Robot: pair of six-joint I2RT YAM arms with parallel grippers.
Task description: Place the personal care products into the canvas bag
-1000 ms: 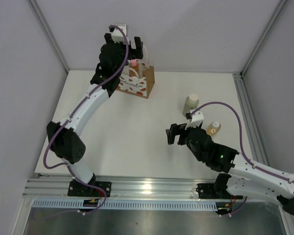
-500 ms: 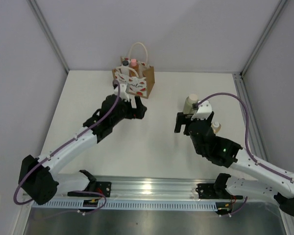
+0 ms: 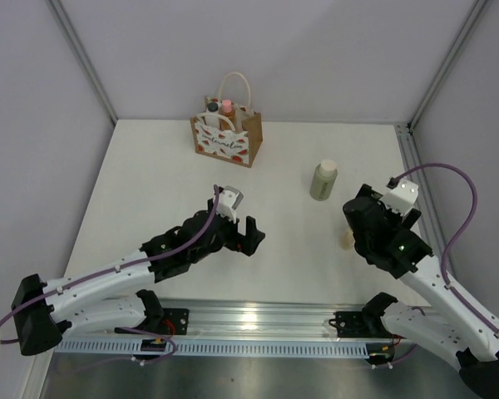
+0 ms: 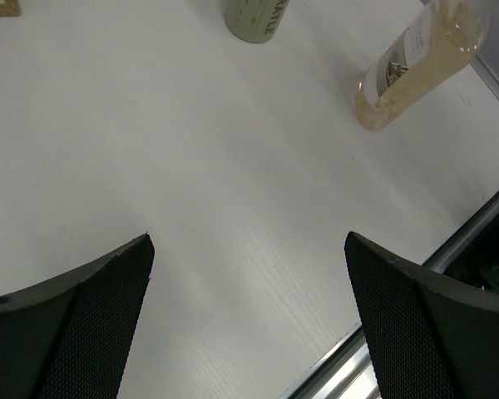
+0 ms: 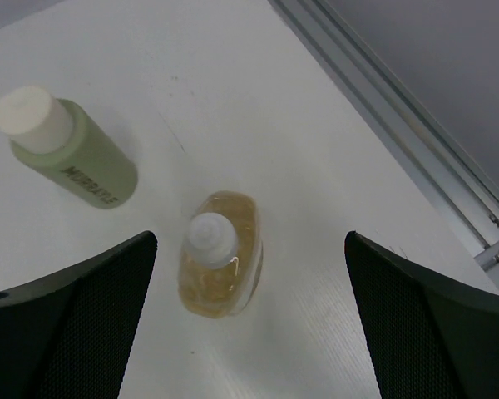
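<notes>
The canvas bag [image 3: 226, 140] stands at the back of the table. The peach bottle's pink cap [image 3: 227, 107] and the jar's black lid [image 3: 212, 106] show in its opening. The olive-beige bottle [image 3: 323, 180] [image 5: 71, 154] stands at the right of the middle. The amber bottle [image 5: 220, 253] [image 4: 416, 62] stands upright on the table. In the top view, my right arm hides nearly all of it. My right gripper [image 5: 249, 237] is open above it, with the bottle between the fingers, nearer the left one. My left gripper [image 3: 248, 237] [image 4: 248, 241] is open and empty over bare table.
An aluminium rail [image 5: 399, 125] runs along the table's right edge, close to the amber bottle. Another rail [image 3: 249, 320] runs along the near edge, and it shows in the left wrist view [image 4: 449, 249]. Grey walls enclose the back and sides.
My left arm has drawn back from the bag to the near middle of the table, its gripper empty. My right gripper has swung right, from beside the olive bottle to over the amber bottle.
</notes>
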